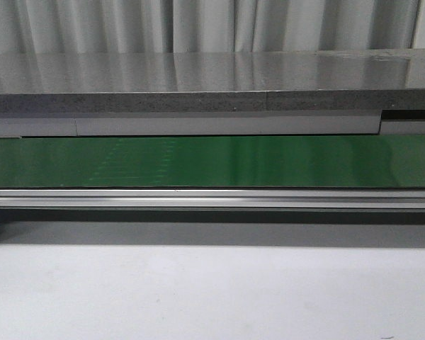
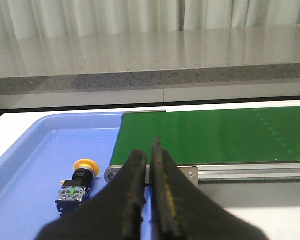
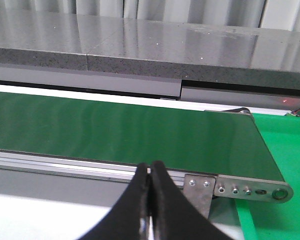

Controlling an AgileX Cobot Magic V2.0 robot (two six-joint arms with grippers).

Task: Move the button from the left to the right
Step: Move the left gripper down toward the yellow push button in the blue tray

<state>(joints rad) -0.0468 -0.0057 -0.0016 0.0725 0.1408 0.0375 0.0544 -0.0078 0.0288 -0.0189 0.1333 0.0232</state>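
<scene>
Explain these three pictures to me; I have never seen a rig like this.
This is a two-armed robot at a green conveyor belt. The front picture looks forward over a white table to the belt; neither arm shows there. The other two come from cameras on the wrists. The black left gripper and black right gripper are both shut and hold nothing. By the belt's left end, a small push-button with a yellow-orange cap and black body lies in a blue plastic tray.
</scene>
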